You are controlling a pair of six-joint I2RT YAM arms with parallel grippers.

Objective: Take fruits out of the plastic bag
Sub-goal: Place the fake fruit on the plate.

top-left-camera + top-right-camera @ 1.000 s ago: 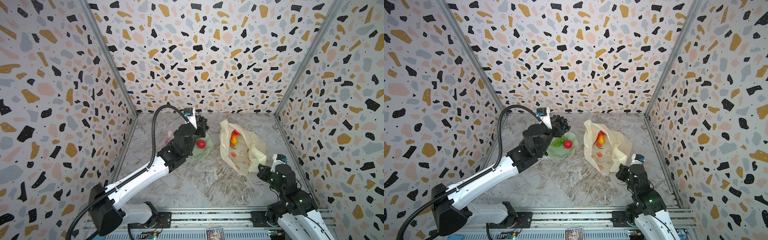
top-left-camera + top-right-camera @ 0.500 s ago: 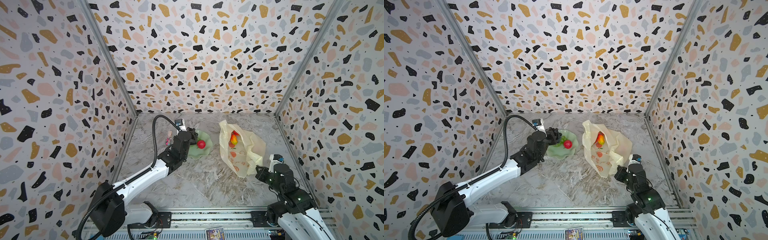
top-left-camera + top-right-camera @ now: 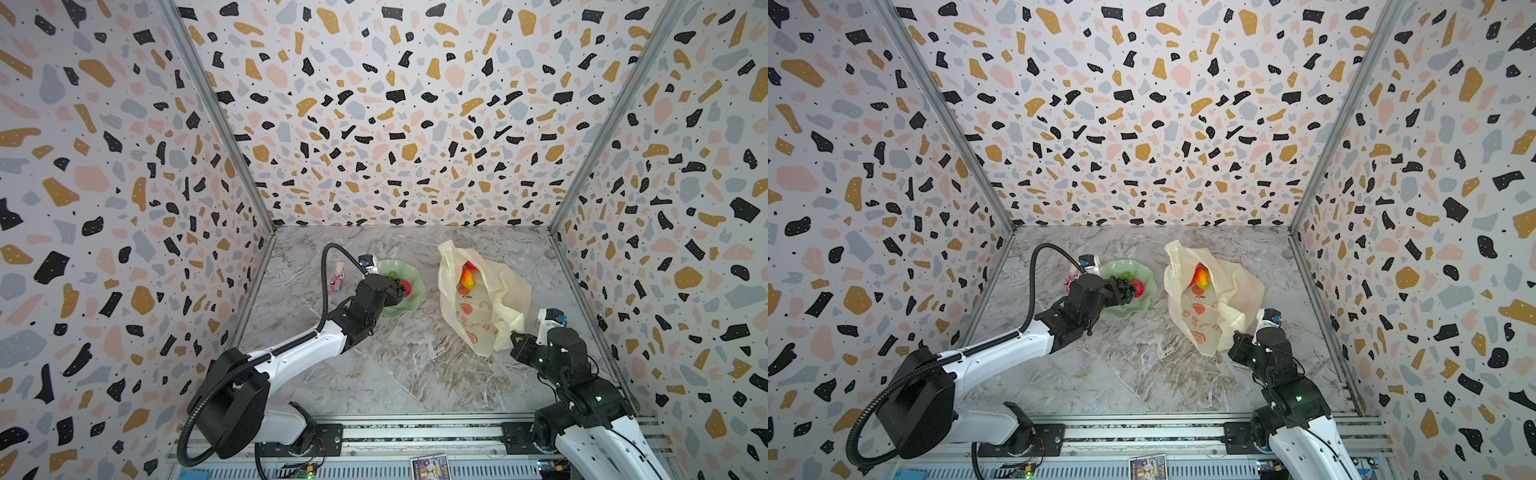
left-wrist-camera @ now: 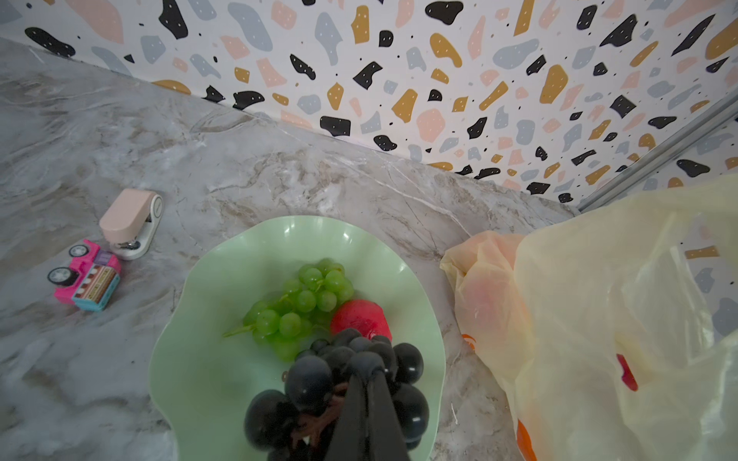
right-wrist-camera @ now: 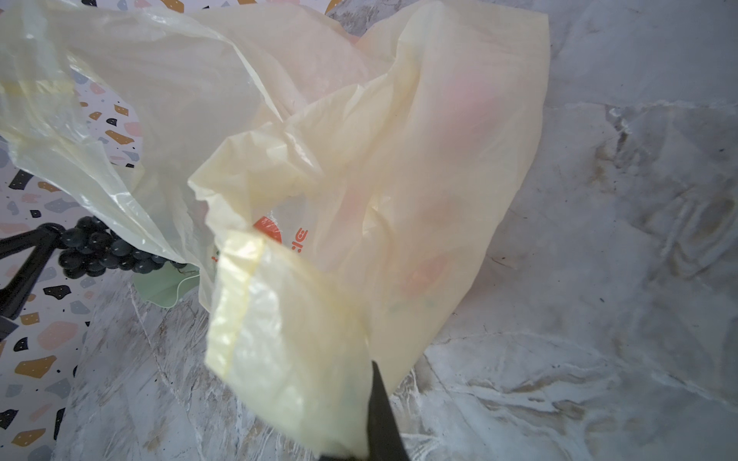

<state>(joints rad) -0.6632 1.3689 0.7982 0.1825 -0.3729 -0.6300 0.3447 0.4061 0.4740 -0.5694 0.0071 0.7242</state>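
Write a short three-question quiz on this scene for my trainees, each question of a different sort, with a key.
1. True or false: the left gripper is shut on the black grape bunch.
2. Fill in: on the green plate lie a green grape bunch and a red ____.
3. What does the right gripper pinch? A the plastic bag; B the green plate; C the black grape bunch.

Key: 1 true; 2 apple; 3 A.
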